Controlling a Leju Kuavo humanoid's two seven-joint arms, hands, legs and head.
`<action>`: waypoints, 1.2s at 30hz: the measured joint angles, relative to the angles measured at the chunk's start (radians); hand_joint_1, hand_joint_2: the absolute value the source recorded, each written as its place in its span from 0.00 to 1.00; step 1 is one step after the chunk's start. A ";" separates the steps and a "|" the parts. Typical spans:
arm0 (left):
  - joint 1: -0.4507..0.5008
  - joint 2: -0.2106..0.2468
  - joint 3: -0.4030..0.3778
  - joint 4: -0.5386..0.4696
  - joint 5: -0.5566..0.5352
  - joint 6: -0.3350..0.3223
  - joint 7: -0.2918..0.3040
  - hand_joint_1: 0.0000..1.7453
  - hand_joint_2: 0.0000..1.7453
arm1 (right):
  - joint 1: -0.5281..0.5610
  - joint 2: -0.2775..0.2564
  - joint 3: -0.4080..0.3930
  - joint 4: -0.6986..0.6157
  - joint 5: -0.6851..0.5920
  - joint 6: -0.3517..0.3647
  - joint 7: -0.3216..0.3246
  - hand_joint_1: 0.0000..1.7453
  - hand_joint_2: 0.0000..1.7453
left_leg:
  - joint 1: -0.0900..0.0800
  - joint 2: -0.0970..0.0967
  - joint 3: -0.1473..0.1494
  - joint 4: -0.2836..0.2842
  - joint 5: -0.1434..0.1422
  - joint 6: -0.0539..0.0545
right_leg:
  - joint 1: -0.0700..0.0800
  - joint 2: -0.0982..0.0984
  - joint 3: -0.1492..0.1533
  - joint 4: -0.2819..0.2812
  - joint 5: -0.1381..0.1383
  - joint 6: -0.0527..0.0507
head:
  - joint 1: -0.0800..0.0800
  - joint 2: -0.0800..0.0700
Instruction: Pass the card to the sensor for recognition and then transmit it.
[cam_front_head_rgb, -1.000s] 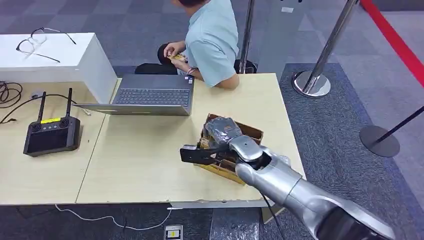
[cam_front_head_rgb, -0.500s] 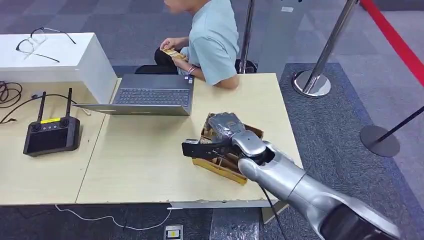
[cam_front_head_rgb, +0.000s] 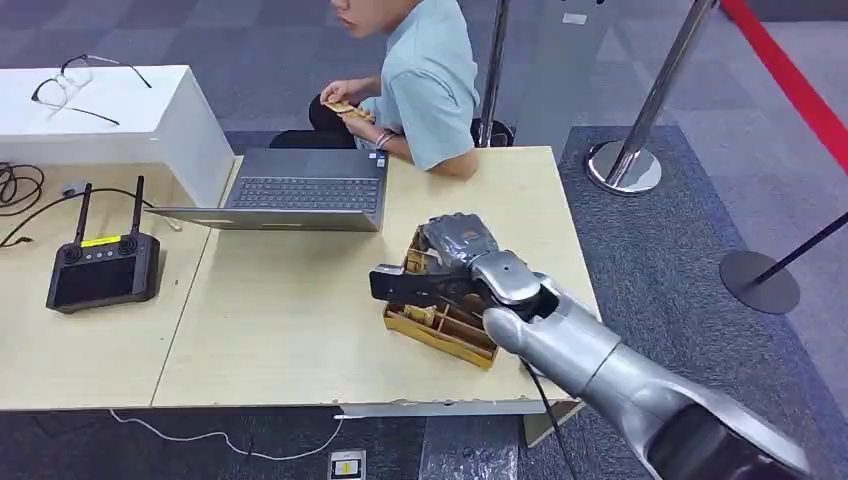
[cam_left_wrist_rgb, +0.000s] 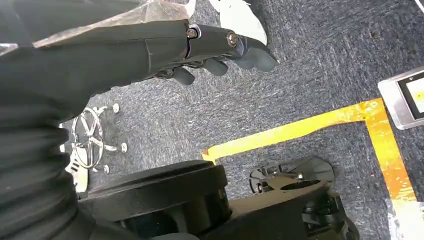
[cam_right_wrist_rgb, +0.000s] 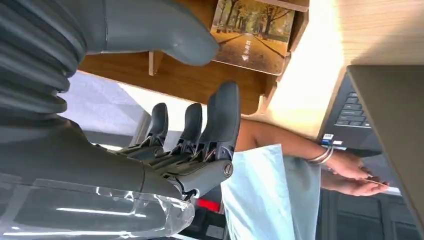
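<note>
Now the right hand (cam_front_head_rgb: 455, 262) hovers over the wooden box (cam_front_head_rgb: 440, 325) on the counter (cam_front_head_rgb: 290, 320), fingers apart, empty; a card (cam_right_wrist_rgb: 252, 32) stands inside

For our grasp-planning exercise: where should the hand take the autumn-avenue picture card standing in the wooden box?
Probably pinch the autumn-avenue picture card by its exposed free edge, coming from above: it stands in the slotted wooden box, whose walls hem in its lower part.
</note>
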 joint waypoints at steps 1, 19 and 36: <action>0.000 0.000 0.000 0.000 0.000 0.000 0.000 0.00 1.00 | 0.000 -0.001 0.000 0.000 -0.001 0.000 0.000 0.54 1.00 | 0.000 0.000 0.000 0.000 0.000 0.000 | 0.000 0.000 0.000 0.000 0.000 0.000 | 0.000 0.000; 0.000 0.000 -0.002 0.000 -0.013 -0.003 0.004 0.00 1.00 | 0.000 -0.006 0.000 0.030 -0.019 0.004 0.003 0.54 1.00 | 0.000 0.000 -0.001 0.000 0.000 0.000 | 0.000 0.000 0.000 0.000 0.000 0.000 | 0.000 0.000; -0.001 0.000 -0.005 0.000 -0.018 -0.010 0.016 0.00 1.00 | -0.031 0.009 -0.001 0.077 -0.026 0.006 0.000 0.55 1.00 | 0.000 0.000 -0.001 0.000 0.000 0.000 | 0.000 0.000 0.000 0.000 0.000 0.000 | 0.000 0.000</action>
